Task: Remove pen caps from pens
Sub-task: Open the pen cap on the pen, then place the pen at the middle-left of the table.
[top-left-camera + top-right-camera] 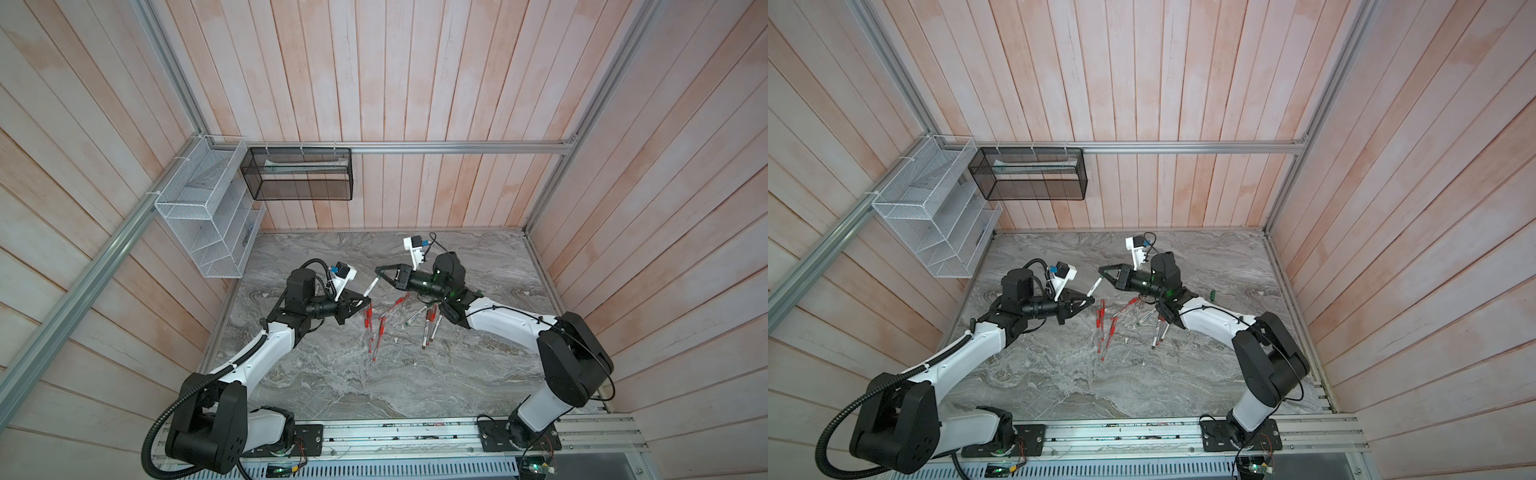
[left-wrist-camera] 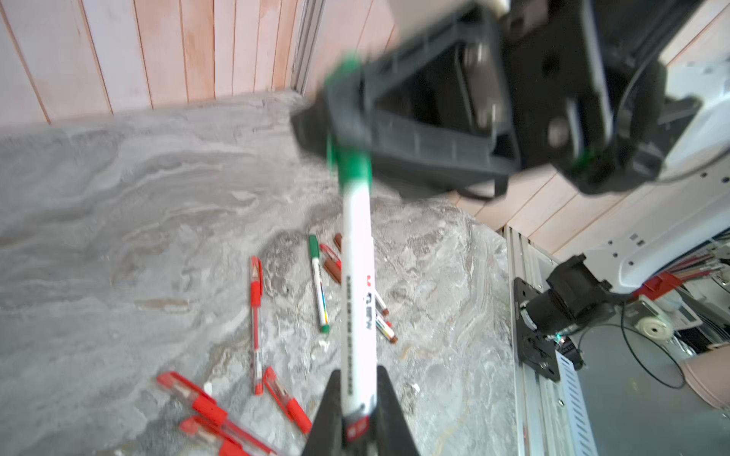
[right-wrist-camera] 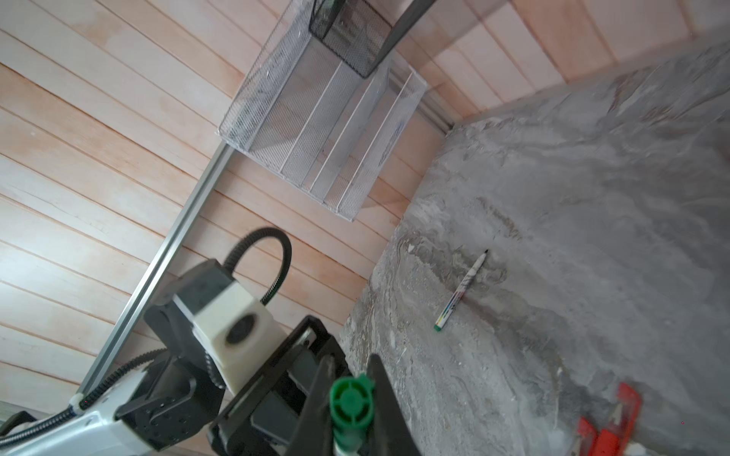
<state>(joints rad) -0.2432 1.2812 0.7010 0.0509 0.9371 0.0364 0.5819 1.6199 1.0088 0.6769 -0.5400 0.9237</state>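
Here, left gripper pinching white marker — print unreadable, right gripper clamping its green cap.

This was a robotics lab cell: an aluminium frame, plank-panelled walls, a marble-patterned tabletop, and robot arms bolted to a metal rail.

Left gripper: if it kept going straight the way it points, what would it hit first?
Most likely the right gripper: it is shut on the green cap of the white marker that the left gripper holds, straight ahead along the marker. Exact depth is unclear.
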